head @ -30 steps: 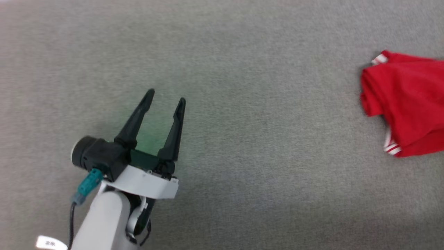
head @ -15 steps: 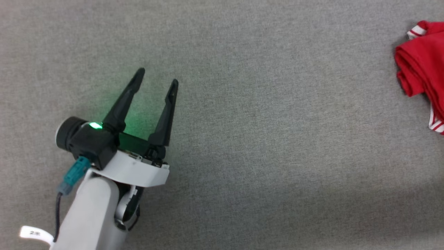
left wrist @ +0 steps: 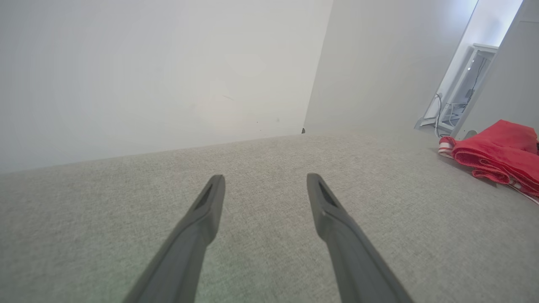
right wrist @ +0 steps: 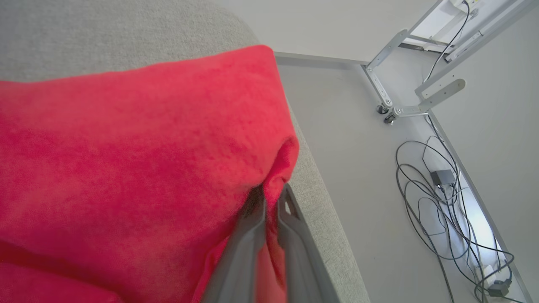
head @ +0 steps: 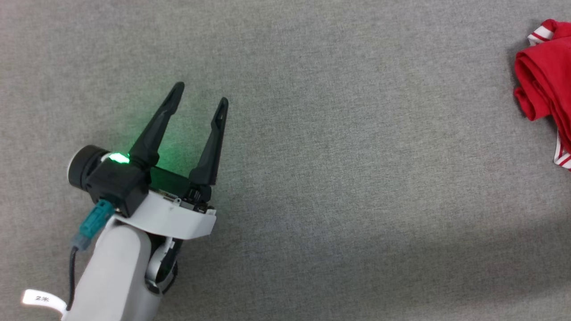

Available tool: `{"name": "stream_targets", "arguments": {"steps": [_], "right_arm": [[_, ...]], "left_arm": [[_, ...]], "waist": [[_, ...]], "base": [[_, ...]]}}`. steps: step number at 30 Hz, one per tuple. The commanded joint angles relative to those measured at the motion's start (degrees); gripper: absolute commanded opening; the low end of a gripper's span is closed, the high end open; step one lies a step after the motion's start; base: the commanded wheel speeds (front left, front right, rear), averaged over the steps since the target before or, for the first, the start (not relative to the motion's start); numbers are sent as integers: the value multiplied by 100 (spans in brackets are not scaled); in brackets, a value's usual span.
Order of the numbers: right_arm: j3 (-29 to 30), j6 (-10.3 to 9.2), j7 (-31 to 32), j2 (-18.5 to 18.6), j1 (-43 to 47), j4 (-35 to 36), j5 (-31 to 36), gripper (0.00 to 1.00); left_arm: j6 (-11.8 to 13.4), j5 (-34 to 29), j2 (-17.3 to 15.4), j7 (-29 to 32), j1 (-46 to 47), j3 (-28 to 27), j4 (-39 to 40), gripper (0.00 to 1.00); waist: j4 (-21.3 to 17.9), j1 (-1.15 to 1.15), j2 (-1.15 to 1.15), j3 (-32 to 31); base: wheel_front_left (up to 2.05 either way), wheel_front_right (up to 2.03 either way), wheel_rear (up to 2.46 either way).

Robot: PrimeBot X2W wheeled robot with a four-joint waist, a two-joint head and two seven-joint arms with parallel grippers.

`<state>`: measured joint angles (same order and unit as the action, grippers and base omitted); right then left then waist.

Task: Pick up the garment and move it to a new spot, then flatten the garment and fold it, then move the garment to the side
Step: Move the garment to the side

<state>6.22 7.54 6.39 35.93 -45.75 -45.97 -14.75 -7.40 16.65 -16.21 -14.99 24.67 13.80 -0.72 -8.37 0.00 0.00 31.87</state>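
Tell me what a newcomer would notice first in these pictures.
The bright red garment stands out most, bunched at the far right of the head view on the grey fabric surface, with the right gripper pinched shut on a fold of it. Next comes the left gripper at lower left, fingers spread open over bare fabric, a green light glowing at its base.

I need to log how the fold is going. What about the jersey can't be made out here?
- Head view: jersey cut off by the right edge; lettering out of sight.
- Left wrist view: jersey bunched and cut by the right edge; shape unclear.
- Right wrist view: how much cloth the right claw pinches, hidden by folds.
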Motion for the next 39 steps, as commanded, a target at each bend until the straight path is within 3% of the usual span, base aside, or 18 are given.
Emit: {"name": "stream_targets", "arguments": {"steps": [1, 2, 4, 5, 12, 25, 39], "right_arm": [[6, -12, -55, -29, -70, -46, 43, 0], [6, -12, -76, -40, -99, -115, 51, 7], [-32, -12, -142, -43, -154, -211, 106, 51], [-47, -12, -170, -51, -177, -254, 120, 100], [-286, -12, -409, -138, 46, -339, 85, 100], [-1223, -12, -476, -759, 1245, 454, -1187, 100], [-2175, -11, -1562, -1470, 2327, 1489, -1502, 100]], "left_arm": [[-15, 8, 0, -23, 60, 9, -16, 100], [-15, 14, 4, -23, 52, 21, -33, 100], [-13, -1, -1, -23, 15, 14, -67, 100], [3, -13, 8, -23, -10, -3, -81, 100], [12, 96, 136, -23, -375, -66, -280, 100], [-5, 406, 345, -16, -1291, -538, -889, 100], [-1, 565, 447, -15, -1750, -857, -1505, 100]], "waist": [[2, 0, 0, -26], [9, 0, 0, -59], [27, 0, 0, -144], [41, 0, 0, -197], [219, 0, 0, -922], [727, 0, 0, -2171], [1093, 0, 0, -2843]], "base": [[0, 0, 0], [0, 0, 0], [0, 0, 0], [0, 0, 0], [0, 0, 0], [0, 0, 0], [0, 0, 0]]}}
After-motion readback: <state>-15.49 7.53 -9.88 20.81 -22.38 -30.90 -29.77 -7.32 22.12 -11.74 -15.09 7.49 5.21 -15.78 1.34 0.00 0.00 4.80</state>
